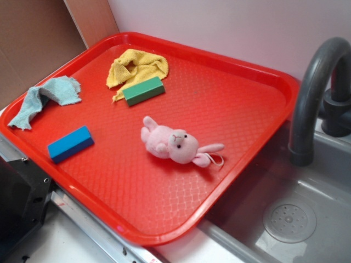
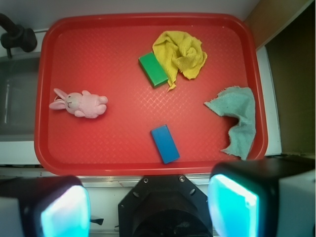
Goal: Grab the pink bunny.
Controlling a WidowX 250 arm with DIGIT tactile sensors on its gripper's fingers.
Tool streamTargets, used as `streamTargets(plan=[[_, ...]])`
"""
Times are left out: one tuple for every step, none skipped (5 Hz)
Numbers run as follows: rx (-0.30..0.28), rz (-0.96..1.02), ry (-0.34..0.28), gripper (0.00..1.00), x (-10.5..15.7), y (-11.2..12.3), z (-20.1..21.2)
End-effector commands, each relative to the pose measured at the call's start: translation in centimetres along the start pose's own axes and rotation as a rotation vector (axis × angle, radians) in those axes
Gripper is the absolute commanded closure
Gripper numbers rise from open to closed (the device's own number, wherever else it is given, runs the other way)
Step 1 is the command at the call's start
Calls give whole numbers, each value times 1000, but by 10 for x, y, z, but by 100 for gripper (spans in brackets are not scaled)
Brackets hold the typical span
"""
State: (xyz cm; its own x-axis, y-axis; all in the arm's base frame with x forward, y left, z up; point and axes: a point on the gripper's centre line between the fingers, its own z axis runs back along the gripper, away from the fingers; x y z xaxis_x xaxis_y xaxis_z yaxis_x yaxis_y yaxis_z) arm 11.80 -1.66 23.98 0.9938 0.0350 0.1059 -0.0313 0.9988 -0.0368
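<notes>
Pink bunny (image 1: 171, 146): lying on red tray (image 1: 241, 104), untouched.
Hand (image 2: 148, 207): fingers wide apart, empty, over tray's near edge.

The bunny (image 1: 169, 145) (image 2: 81, 104) is a small pale-pink plush with dark bead eyes and nose, stubby limbs and long floppy ears. It lies flat on its back on the red tray (image 1: 230, 104) (image 2: 98, 49), ears and a thin white loop toward the sink-side rim.
</notes>
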Motion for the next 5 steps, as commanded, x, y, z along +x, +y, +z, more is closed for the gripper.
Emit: streamTargets(plan=[[15,-373,-41,0,40,-1,-17],[-44,-618,-97,0,62,-19,-35],[-138,-855,-83,0,69,-50,-53],[-143,-1020,-55,0,72,-74,-70],[-180,-1122,-30,0,73,-100,-89]])
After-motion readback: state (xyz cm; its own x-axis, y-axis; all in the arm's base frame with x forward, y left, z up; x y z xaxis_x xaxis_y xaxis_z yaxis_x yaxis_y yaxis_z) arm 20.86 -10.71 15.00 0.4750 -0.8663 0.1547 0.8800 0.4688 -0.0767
